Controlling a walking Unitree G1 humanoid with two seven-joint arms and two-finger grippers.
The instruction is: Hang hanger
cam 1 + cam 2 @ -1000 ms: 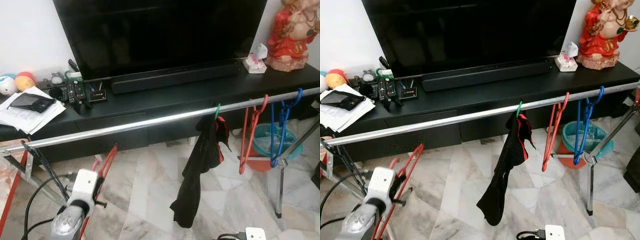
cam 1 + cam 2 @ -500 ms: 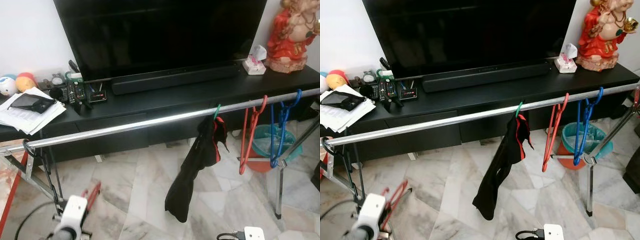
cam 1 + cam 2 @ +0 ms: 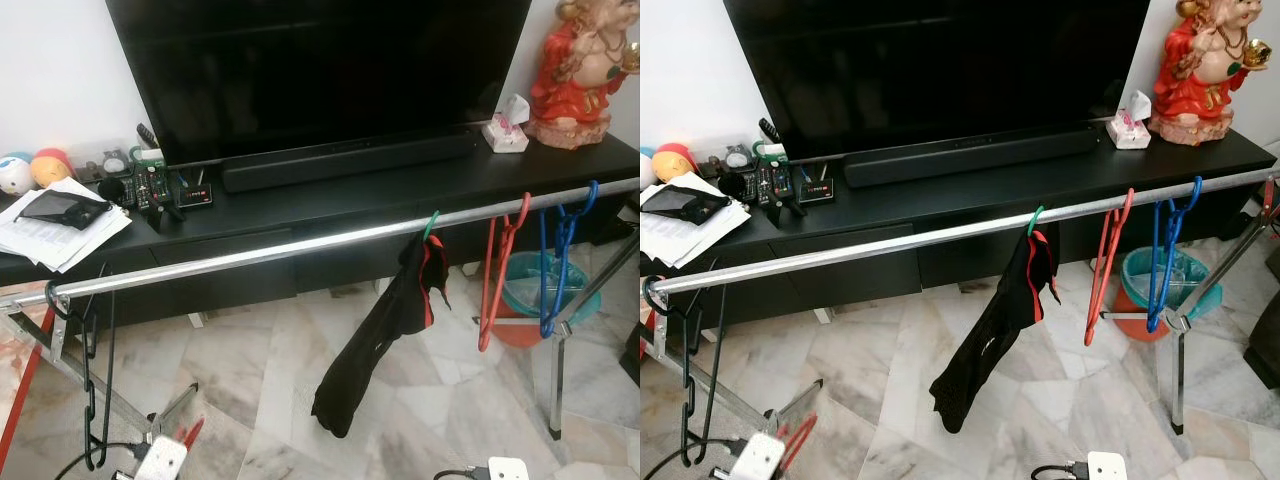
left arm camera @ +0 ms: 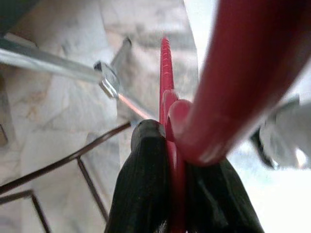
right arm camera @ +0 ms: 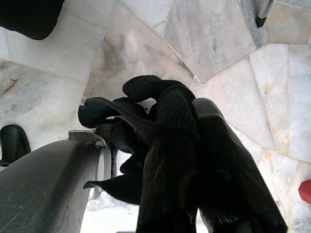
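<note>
A silver rail (image 3: 300, 245) runs across in front of a black TV cabinet. On it hang a green hanger (image 3: 432, 220) carrying a black and red garment (image 3: 385, 330), a red hanger (image 3: 500, 270) and blue hangers (image 3: 560, 260). A black hanger (image 3: 95, 400) dangles at the rail's left end. My left gripper (image 4: 170, 131) is low at the bottom left, well below the rail, shut on another red hanger (image 3: 188, 435). My right gripper (image 5: 194, 145) hangs low over the marble floor, its fingers (image 5: 170, 160) pressed together with a crumpled black piece at their tips.
The rack's slanted legs (image 3: 90, 380) and upright right post (image 3: 558, 380) stand on the marble floor. A teal bucket (image 3: 525, 285) sits behind the right hangers. The cabinet (image 3: 400, 190) holds a TV, soundbar, papers (image 3: 60, 225), remotes and a red statue (image 3: 575, 70).
My left arm has dropped from near the rail to the bottom edge, taking the red hanger down with it. The black garment's lower end has swung to the left.
</note>
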